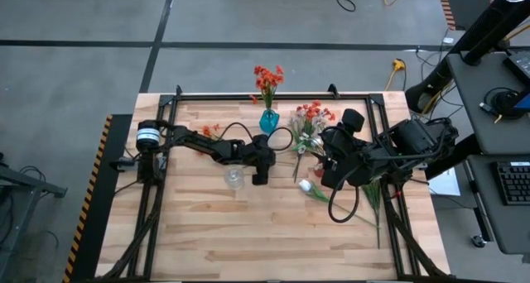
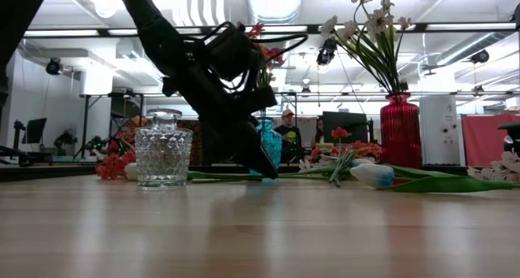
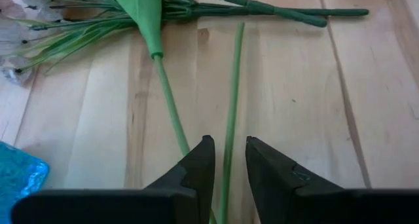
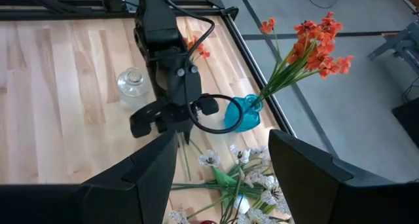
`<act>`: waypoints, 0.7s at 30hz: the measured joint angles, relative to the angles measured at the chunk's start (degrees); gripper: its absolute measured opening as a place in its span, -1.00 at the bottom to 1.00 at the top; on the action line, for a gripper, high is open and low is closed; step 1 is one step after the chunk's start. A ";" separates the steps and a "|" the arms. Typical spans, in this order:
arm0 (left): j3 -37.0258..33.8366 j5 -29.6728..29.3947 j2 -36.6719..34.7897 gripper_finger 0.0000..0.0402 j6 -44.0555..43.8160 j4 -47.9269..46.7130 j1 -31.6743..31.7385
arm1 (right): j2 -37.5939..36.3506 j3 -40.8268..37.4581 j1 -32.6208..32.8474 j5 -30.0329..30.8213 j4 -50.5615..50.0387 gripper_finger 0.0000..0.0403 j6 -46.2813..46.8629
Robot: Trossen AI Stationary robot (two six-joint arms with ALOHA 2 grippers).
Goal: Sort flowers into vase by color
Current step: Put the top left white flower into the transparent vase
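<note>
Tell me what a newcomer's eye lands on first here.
The orange-red flowers standing in the blue vase at the table's far edge. Next, the left gripper down on the wood, its fingers either side of a thin green stem, with the clear glass vase beside it.

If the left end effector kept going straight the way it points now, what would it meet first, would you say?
Probably the table: the left end effector points down at it, fingers either side of a thin green stem lying there.

Left claw (image 3: 229,160) straddling thin green stem (image 3: 234,86), wooden table (image 3: 294,106)
</note>
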 joint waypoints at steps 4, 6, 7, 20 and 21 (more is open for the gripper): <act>0.00 0.00 0.08 -0.65 0.00 0.08 0.06 | 0.00 0.01 0.00 -1.20 0.00 0.16 0.00; 0.00 0.01 1.06 -0.65 0.00 1.40 0.17 | 0.00 0.00 0.00 -1.20 0.02 0.16 0.02; -0.03 0.02 1.60 -0.65 -0.03 1.61 0.20 | 0.00 0.00 0.00 -1.20 0.00 0.16 0.02; 0.28 0.16 3.19 -0.76 -0.04 2.57 0.23 | -0.02 -0.01 0.24 -1.16 0.00 0.16 0.02; 0.28 0.26 3.21 -0.81 -0.02 2.55 0.21 | -0.01 -0.01 0.24 -1.18 0.01 0.16 0.02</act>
